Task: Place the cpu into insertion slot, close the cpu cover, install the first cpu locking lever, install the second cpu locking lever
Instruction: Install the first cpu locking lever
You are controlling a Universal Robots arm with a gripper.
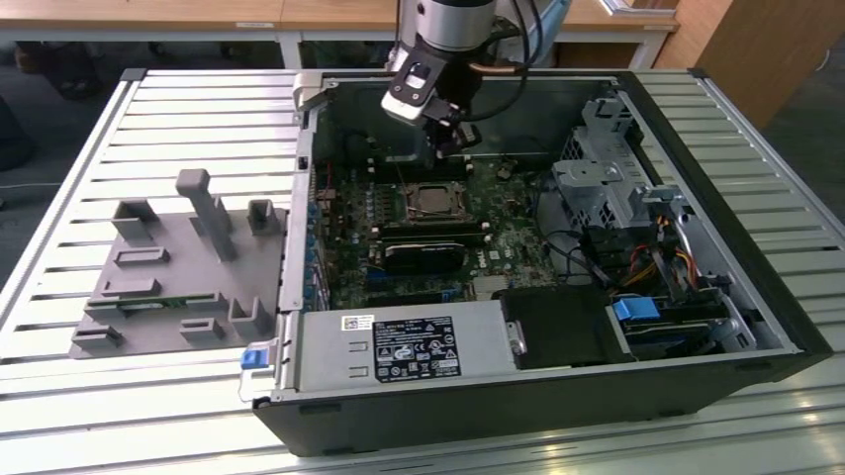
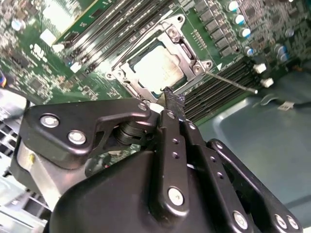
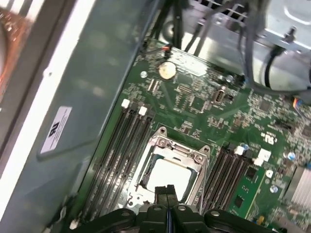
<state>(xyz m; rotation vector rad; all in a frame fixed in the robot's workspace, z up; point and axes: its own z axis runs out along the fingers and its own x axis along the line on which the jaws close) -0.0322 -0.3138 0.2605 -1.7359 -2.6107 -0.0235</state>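
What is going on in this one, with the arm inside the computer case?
The arm's gripper is down inside the open computer case, fingers shut with nothing between them, its tip at the edge of the insertion slot. The cpu already sits in the slot, and the cpu cover appears to lie flat around it. One thin locking lever sticks out over the memory slots, seemingly unlatched.
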